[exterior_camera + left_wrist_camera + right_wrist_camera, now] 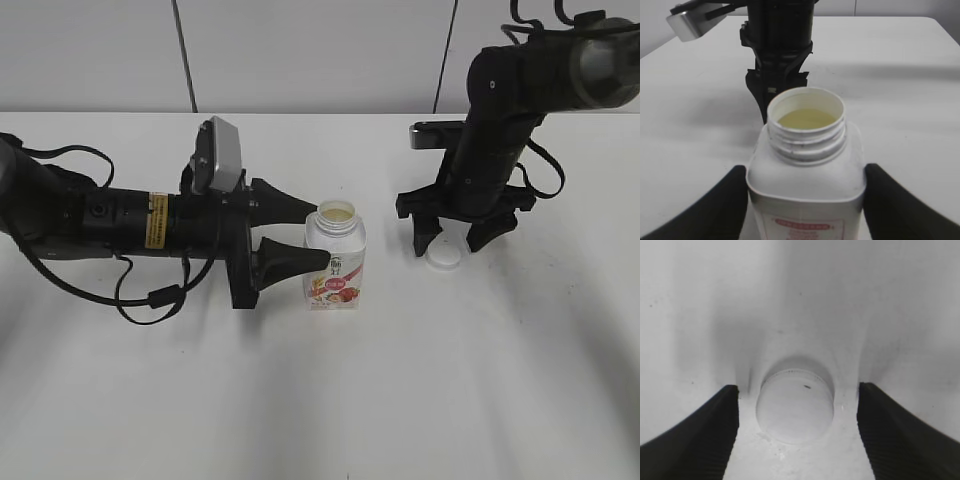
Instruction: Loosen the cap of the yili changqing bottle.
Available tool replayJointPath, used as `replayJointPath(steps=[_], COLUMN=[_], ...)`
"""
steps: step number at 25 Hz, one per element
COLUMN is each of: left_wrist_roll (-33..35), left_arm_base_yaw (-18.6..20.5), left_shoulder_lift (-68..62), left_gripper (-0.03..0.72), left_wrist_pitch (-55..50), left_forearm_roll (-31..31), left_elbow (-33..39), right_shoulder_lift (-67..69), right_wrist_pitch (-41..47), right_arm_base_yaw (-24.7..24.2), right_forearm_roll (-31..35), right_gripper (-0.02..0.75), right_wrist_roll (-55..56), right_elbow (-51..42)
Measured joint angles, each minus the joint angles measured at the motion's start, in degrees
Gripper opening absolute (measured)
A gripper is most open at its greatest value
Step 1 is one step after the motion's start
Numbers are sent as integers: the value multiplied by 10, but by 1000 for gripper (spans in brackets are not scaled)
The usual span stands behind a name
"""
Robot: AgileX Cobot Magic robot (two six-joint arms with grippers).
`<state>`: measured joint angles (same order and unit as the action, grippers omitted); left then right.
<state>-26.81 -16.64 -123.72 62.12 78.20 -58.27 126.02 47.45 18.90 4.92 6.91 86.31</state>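
The yili changqing bottle (336, 263) stands upright on the white table, white with a pink-red label, its neck uncapped and pale liquid showing inside. My left gripper (308, 232) is shut on the bottle's body, one finger on each side; in the left wrist view the bottle (806, 170) sits between the left gripper's fingers (805, 197). The white cap (445, 256) lies on the table to the right of the bottle. My right gripper (455, 233) is open just above the cap, fingers on either side without touching; the right wrist view shows the cap (795, 406) between its spread jaws (797, 420).
The white table (400, 400) stretches wide at the front and right. A grey panelled wall stands behind. The right arm (780, 45) shows beyond the bottle in the left wrist view.
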Motion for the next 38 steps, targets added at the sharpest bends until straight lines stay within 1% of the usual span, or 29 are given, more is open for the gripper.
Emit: replayJointPath(steps=[2,4,7,11,15,19,22,25,26,28,33,38], left_wrist_roll=[1,3,2,-26,-68,-102,-122,-137,-140,-143,-145,-145], left_arm_base_yaw=[0,1,3,19,47,67,72,72,72,72,72,72], left_shoulder_lift=[0,-1,-1,10,37,85,145,197,210,236,279,302], left_gripper=[454,515,572,583,583,585,586,586,586,586,584,572], left_wrist_pitch=[-4,-17,-20,-16,-18,-55,-97,-166,-198,-269,-496,-736], left_forearm_roll=[0,5,9,27,71,82,84,70,59,29,-49,-98], left_elbow=[0,0,0,0,0,0,1,1,1,1,1,1], right_shoulder_lift=[0,0,-5,-41,-85,-131,-164,-190,-197,-209,-225,-228], right_wrist_pitch=[4,8,22,42,51,52,52,48,42,29,7,5], right_arm_base_yaw=[0,0,0,0,0,0,0,0,0,0,0,0], right_forearm_roll=[1,3,7,7,6,-3,-18,-49,-54,-85,-167,-227], right_gripper=[603,607,604,596,596,596,596,596,596,596,596,596], right_wrist_roll=[-7,-13,-24,-35,-42,-49,-54,-56,-56,-57,-57,-40], right_elbow=[0,0,0,0,0,-1,-1,-1,-1,-1,7,20])
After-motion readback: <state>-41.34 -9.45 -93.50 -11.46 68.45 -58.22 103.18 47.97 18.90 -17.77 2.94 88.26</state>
